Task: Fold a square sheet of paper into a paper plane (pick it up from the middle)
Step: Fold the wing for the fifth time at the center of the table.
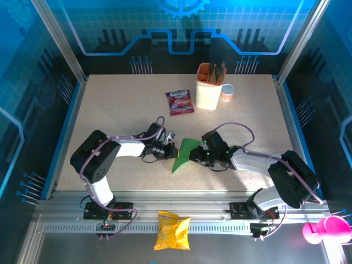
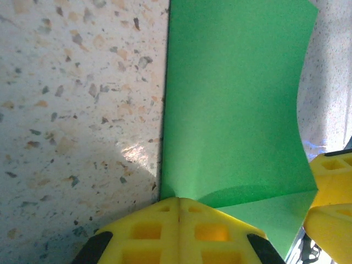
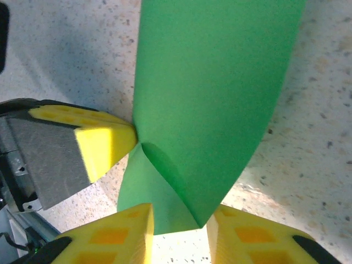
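The square sheet of paper (image 1: 182,153) is bright green and folded over into a curled, pointed shape at the middle of the table. In the left wrist view the paper (image 2: 236,99) runs up from my left gripper (image 2: 179,202), whose yellow jaws are shut on its near edge. My left gripper (image 1: 171,147) holds it from the left. My right gripper (image 1: 193,155) is at the paper's right side. In the right wrist view my right gripper (image 3: 180,225) stands open, its fingers apart on either side of the paper's (image 3: 214,82) folded end, with no clear gap on either side.
A purple snack sachet (image 1: 180,102), a cream holder (image 1: 209,87) with dark utensils and a small can (image 1: 227,92) stand at the back. A yellow crisp bag (image 1: 172,230) lies on the front rail. A pink object (image 1: 325,230) sits at the front right.
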Tool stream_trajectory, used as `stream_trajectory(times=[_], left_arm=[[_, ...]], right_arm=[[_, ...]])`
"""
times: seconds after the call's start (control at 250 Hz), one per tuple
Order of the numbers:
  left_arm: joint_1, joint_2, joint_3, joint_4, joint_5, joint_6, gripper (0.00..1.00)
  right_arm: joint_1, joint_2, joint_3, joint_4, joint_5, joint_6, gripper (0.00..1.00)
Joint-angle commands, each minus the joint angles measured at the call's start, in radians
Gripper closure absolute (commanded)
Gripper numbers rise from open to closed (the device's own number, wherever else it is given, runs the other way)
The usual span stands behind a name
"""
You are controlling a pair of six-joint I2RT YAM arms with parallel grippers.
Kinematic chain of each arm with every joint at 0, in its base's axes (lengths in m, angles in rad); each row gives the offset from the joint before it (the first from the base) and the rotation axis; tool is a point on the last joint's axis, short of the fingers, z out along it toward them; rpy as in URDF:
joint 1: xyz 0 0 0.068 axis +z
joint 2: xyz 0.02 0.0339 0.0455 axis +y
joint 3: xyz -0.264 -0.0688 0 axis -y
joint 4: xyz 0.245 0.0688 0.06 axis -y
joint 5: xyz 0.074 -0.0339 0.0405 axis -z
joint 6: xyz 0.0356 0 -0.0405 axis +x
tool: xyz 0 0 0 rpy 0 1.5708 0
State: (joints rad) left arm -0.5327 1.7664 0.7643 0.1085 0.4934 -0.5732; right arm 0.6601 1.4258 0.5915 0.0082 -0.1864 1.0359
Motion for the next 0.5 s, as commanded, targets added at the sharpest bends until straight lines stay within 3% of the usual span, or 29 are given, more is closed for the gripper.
stream_trajectory(times=[0.0,0.084,0.192,0.36,0.495], left_arm=[[0.005,-0.012,0.019,-0.023,-0.001,0.027,1.0],[0.005,-0.019,0.02,-0.023,-0.001,0.027,1.0],[0.005,-0.041,0.023,-0.021,-0.003,0.025,0.97],[0.002,-0.145,0.004,-0.033,-0.081,0.037,0.78],[-0.046,-0.272,-0.034,-0.093,-0.241,0.087,0.69]], right_arm=[[0.008,-0.021,0.034,-0.071,0.023,-0.023,0.65],[0.005,-0.019,0.048,-0.086,0.021,-0.031,0.72],[0.004,-0.025,0.051,-0.091,0.027,-0.025,1.0],[0.006,-0.035,0.066,-0.121,0.043,-0.016,1.0],[0.007,-0.046,0.081,-0.157,0.058,-0.008,1.0]])
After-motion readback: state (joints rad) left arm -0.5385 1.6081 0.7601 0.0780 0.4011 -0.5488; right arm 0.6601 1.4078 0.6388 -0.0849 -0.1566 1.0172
